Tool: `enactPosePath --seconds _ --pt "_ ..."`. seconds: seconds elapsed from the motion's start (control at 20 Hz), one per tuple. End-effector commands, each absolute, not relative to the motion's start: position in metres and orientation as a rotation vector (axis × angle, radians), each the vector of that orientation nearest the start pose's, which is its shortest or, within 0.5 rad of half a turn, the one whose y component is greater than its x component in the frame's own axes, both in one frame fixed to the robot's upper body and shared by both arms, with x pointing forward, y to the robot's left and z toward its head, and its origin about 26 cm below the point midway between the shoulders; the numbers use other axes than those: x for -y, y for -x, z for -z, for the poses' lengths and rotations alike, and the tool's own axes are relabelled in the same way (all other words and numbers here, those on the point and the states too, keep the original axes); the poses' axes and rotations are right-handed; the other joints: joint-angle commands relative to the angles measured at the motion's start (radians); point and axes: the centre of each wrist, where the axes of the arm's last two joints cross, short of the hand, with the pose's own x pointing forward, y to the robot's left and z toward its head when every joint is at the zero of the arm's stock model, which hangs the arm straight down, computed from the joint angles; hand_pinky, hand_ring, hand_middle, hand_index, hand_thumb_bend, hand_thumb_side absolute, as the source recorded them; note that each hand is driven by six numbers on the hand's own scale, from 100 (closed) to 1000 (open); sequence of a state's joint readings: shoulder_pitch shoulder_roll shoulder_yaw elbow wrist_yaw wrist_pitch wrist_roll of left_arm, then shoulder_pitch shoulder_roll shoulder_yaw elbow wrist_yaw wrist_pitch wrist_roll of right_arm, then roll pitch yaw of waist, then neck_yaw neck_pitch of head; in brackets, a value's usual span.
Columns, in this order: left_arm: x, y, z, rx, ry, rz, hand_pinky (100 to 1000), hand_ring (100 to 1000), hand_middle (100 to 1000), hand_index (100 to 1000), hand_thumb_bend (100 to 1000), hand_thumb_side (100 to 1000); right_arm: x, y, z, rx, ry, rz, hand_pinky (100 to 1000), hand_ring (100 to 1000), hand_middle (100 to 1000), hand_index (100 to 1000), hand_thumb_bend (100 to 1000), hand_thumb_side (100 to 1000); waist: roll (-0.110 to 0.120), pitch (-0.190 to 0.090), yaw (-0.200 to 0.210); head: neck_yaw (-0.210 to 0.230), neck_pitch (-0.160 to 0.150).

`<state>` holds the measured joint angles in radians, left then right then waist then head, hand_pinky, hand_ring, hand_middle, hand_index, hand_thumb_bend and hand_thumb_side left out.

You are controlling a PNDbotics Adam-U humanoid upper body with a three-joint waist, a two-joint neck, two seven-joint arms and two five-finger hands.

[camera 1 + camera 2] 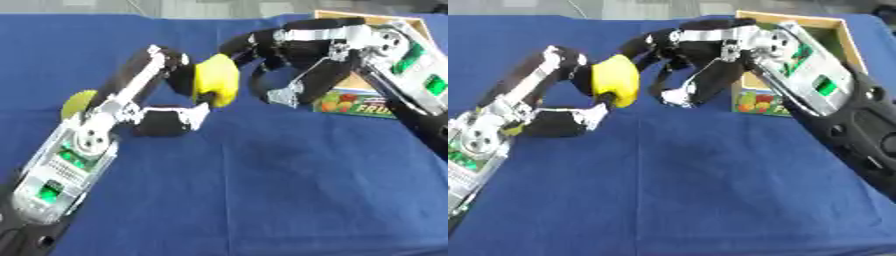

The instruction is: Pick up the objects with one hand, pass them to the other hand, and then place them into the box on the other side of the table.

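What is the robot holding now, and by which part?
The left hand holds a yellow object by its left side. The right hand is beside it, open.

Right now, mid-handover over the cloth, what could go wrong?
1. The yellow object sits between the left hand and the right hand; the right hand's fingers look curled beside it rather than round it, so releasing now could drop it onto the blue tablecloth.
2. The box lies behind the right forearm, largely hidden, so swinging over could clip its rim.
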<state>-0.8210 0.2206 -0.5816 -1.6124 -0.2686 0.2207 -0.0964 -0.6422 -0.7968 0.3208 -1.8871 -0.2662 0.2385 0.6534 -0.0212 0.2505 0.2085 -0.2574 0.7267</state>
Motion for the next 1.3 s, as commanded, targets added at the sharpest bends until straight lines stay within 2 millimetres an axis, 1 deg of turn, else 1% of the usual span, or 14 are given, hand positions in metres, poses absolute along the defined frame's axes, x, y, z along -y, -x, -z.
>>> enactPosePath --seconds 0.05,0.35,0.75,0.95,1.3 --pt "-0.06 -0.348 -0.222 2.084 -0.119 1.199 571 489 389 440 100 120 0.243 -0.32 -0.288 1.613 -0.193 -1.492 782 959 972 1000 100 100 -0.012 0.0 -0.001 0.0 -0.016" --pt "-0.056 -0.348 -0.22 2.102 -0.129 1.2 571 489 389 440 100 116 0.242 -0.321 -0.287 1.587 -0.184 -1.42 779 955 970 1000 100 100 -0.014 -0.001 0.001 -0.006 -0.018" --pt "-0.05 -0.345 -0.22 2.123 -0.111 1.212 572 490 389 440 100 114 0.241 -0.322 -0.286 1.594 -0.197 -1.433 788 961 975 1000 100 100 -0.017 0.001 0.005 -0.016 -0.018" --pt "-0.045 -0.343 -0.22 2.133 -0.111 1.223 572 490 389 440 100 111 0.24 -0.321 -0.287 1.603 -0.209 -1.455 792 963 977 1000 100 185 -0.018 0.002 0.004 -0.017 -0.02" --pt "-0.039 -0.346 -0.215 2.131 -0.122 1.221 571 490 388 440 100 109 0.24 -0.322 -0.286 1.594 -0.222 -1.464 792 963 976 1000 100 209 -0.017 0.002 0.004 -0.017 -0.021"
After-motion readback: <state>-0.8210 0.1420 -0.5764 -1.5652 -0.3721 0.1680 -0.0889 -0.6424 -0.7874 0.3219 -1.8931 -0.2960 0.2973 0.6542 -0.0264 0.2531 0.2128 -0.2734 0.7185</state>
